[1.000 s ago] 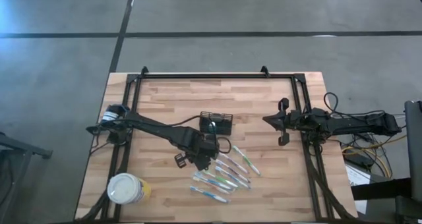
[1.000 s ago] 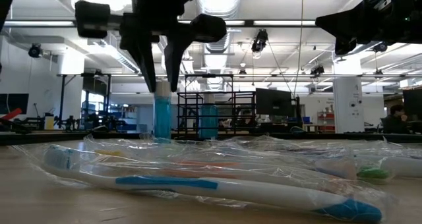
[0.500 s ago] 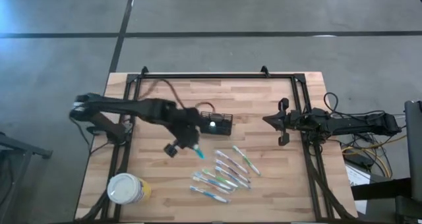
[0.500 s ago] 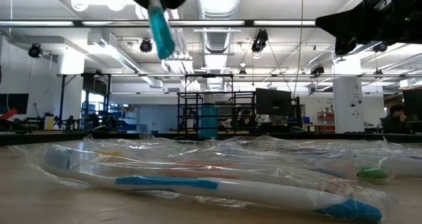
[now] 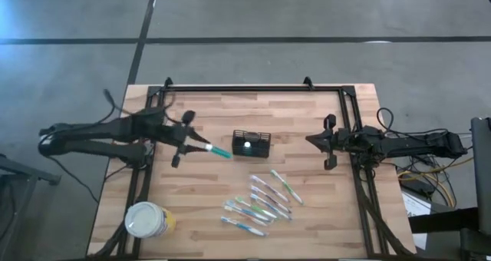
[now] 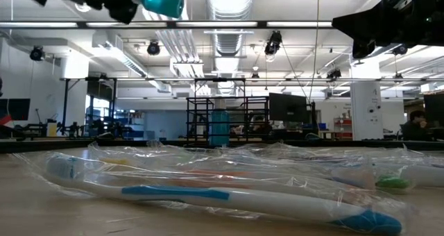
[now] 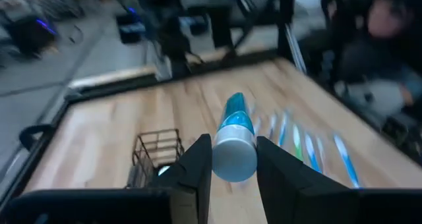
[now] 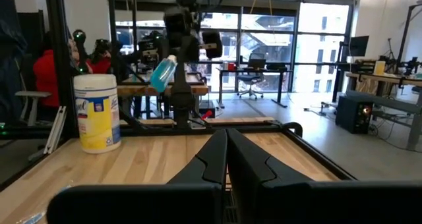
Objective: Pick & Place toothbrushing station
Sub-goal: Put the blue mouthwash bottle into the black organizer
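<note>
The left hand (image 5: 190, 143) grips a teal tube (image 5: 218, 151) by its white cap, nose toward the wire basket (image 5: 252, 143) just ahead, presumably for dropping in; the right hand (image 5: 330, 142) waits shut, well beyond the basket.

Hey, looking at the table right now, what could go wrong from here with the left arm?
The left gripper holds a teal tube by its white cap end only, raised clear of the table, so it might slip or swing. The small black wire-mesh basket is light-looking and already holds something white; a careless drop could tip or push it. The wrapped toothbrushes lie close by and could get swept.
</note>
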Robot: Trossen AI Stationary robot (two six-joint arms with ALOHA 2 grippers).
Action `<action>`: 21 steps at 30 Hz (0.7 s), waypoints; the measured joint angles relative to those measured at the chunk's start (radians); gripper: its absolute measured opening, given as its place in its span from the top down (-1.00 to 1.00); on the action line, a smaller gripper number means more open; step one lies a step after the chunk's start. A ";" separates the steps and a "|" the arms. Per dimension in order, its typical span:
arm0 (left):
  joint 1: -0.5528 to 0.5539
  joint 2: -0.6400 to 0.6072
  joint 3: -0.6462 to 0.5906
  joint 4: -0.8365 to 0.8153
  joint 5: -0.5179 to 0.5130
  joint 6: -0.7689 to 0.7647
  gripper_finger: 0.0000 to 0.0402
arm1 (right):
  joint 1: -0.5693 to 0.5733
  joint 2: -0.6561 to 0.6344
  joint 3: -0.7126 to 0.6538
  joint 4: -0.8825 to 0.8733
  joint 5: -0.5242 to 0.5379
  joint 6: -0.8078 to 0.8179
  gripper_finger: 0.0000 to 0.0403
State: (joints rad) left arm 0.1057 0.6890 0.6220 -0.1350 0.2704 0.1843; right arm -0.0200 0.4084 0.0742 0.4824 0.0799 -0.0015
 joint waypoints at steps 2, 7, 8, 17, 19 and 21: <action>0.001 -0.065 -0.079 0.091 -0.044 -0.056 0.53 | 0.000 0.000 0.000 0.000 0.000 0.002 0.96; 0.002 -0.181 -0.252 0.241 -0.134 -0.189 0.53 | 0.000 0.000 0.000 0.000 0.000 0.002 0.96; 0.001 -0.198 -0.281 0.255 -0.144 -0.205 0.53 | 0.000 0.000 0.000 0.000 0.000 0.002 0.96; 0.004 -0.277 -0.434 0.369 -0.200 -0.262 0.53 | 0.000 0.000 -0.003 0.003 0.000 0.007 0.96; 0.004 -0.276 -0.434 0.372 -0.210 -0.261 0.53 | 0.000 0.000 -0.003 0.004 0.000 0.012 0.96; 0.004 -0.274 -0.425 0.368 -0.231 -0.259 0.53 | 0.000 0.000 -0.003 0.005 0.000 0.013 0.96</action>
State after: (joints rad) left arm 0.1101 0.4147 0.1968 0.2327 0.0395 -0.0742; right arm -0.0200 0.4084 0.0711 0.4873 0.0795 0.0117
